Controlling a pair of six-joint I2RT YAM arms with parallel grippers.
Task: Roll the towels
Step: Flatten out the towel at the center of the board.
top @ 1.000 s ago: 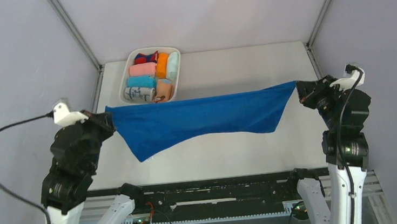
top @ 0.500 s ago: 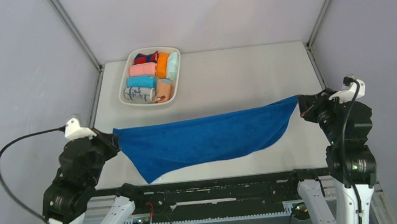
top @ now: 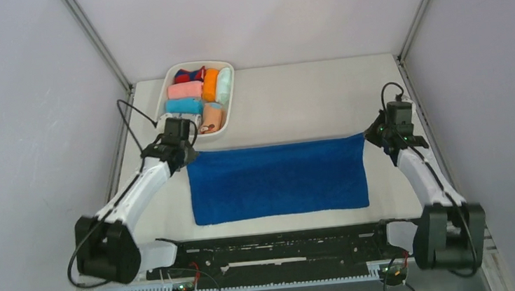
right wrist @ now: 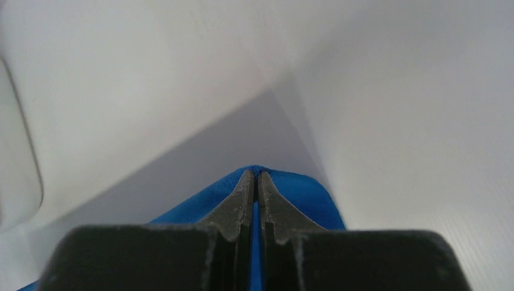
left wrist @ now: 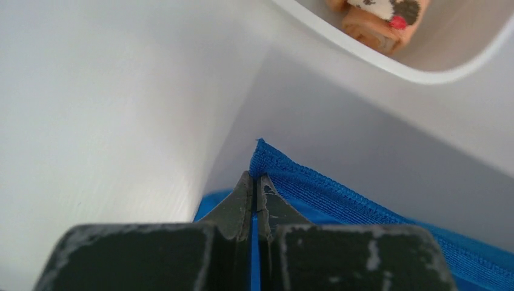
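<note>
The blue towel is being laid flat mid tabletop, its far edge near the tray. The left gripper & right gripper each have jaws clamped on a far corner, maybe lifted a bit. Pulling both ways should make it smooth & straight for rolling.

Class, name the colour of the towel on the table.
The towel is royal blue; best in top view.
</note>
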